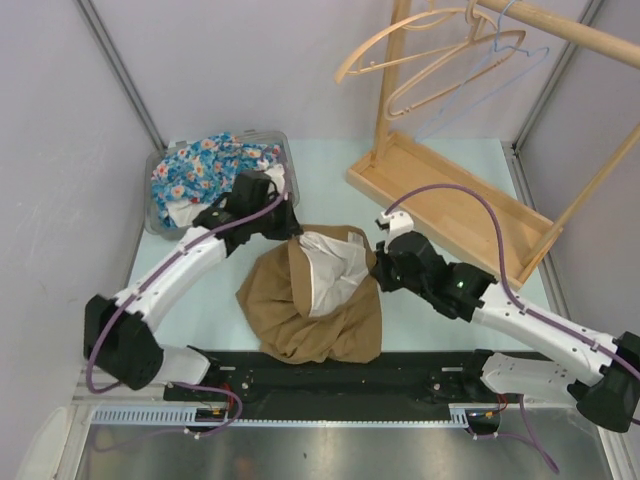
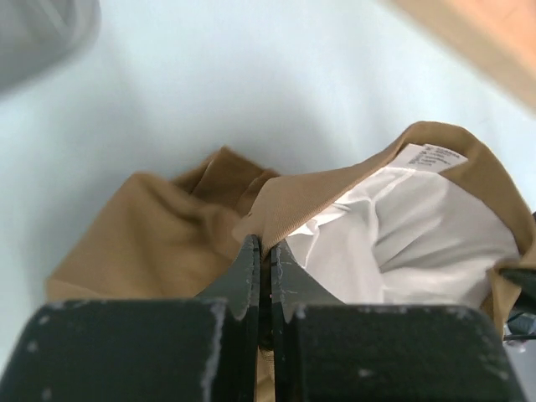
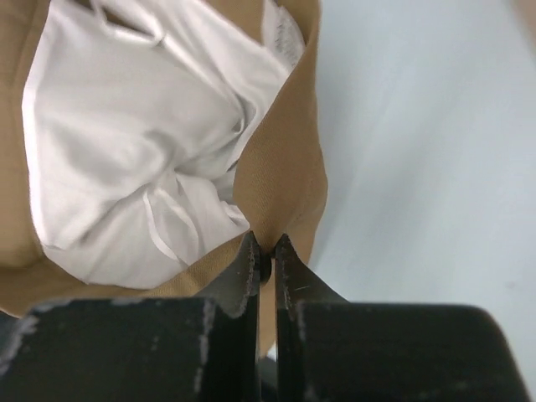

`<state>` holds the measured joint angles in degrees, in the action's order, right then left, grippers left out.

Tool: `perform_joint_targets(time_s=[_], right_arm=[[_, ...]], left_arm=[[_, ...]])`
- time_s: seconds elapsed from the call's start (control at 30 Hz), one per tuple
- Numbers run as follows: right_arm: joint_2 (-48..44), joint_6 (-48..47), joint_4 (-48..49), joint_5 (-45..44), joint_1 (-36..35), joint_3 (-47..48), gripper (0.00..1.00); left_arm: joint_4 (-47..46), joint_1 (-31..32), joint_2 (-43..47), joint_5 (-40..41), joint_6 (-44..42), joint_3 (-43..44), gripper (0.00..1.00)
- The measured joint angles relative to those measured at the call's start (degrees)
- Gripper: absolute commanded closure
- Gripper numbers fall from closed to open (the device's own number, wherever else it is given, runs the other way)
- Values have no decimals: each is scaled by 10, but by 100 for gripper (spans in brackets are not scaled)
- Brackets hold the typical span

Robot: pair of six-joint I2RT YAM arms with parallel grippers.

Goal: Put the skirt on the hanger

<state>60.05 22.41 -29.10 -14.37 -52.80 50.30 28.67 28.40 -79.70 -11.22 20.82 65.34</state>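
A tan skirt [image 1: 300, 315] with a white lining [image 1: 335, 265] is held up over the pale table by both grippers, its waist opening facing up. My left gripper [image 1: 292, 229] is shut on the waistband's left edge; the left wrist view shows the waistband [image 2: 335, 188] pinched at the gripper [image 2: 266, 244]. My right gripper [image 1: 376, 268] is shut on the waistband's right edge, seen as tan cloth [image 3: 280, 184] at the gripper [image 3: 266, 243]. Wooden and wire hangers [image 1: 440, 45] hang on the rail at the back right, apart from the skirt.
A clear bin [image 1: 160, 225] with a blue floral garment [image 1: 205, 170] stands at the back left, behind my left arm. The wooden rack base [image 1: 450, 210] and its post [image 1: 390, 80] stand at the back right, close behind my right gripper.
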Motion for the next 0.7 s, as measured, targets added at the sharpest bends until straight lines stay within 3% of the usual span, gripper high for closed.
perform_joint_targets(time_s=[0.2,0.43,0.7], right_arm=[[-7,-100,3,-11,46,125,100],[-7,-173,9,70,114,267,100],[-11,-155,23,158,120,240,100]], left_arm=[[29,-17,105,-2,-15,74,100],[82,-17,191,4,-29,162,100],[124,-17,234,5,-27,162,100]])
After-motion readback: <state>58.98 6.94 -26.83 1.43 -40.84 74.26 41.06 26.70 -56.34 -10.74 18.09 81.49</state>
